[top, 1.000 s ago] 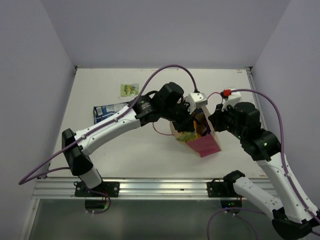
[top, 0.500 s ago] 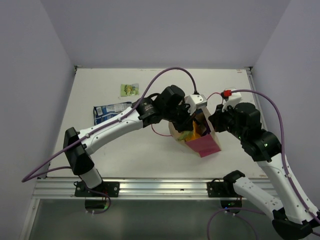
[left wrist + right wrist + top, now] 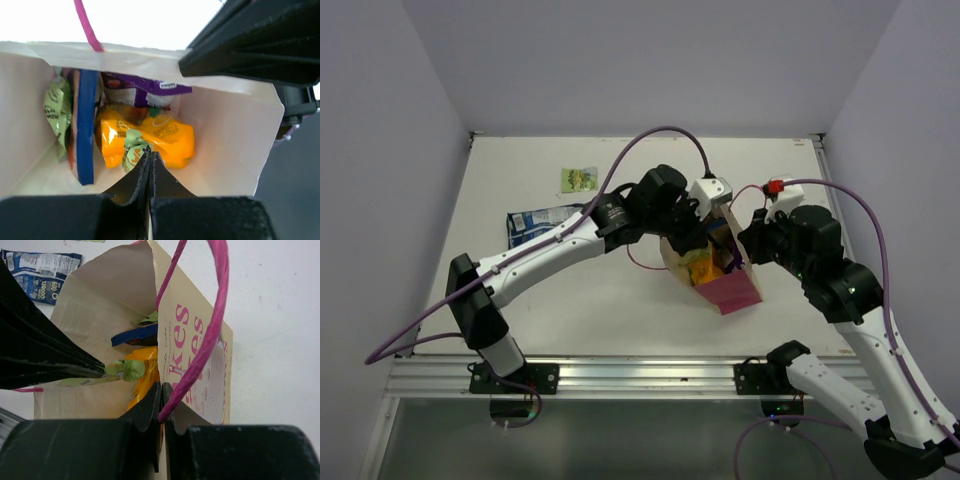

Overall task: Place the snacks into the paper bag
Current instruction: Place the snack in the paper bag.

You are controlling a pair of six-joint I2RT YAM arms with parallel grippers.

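Observation:
The paper bag (image 3: 735,290) stands open at mid-table, cream with a magenta side. My right gripper (image 3: 161,385) is shut on the paper bag's printed front wall (image 3: 200,350), right where the pink handle (image 3: 215,315) is fixed. My left gripper (image 3: 150,152) reaches down into the mouth, shut on a small green wrapped snack (image 3: 131,152). Below it lie an orange packet (image 3: 170,140), a dark blue one (image 3: 87,125) on edge, a purple one (image 3: 145,90) and another green one (image 3: 57,105). Outside, a dark blue packet (image 3: 535,222) and a green packet (image 3: 579,178) lie on the table.
The left arm's fingers (image 3: 50,360) fill the left side of the bag's mouth in the right wrist view. The right arm's body (image 3: 260,40) is to the right of the bag. White walls close the table on three sides.
My left wrist has shifted slightly over the bag's mouth, still gripping the green snack. The right gripper and the bag's front wall have stayed put.

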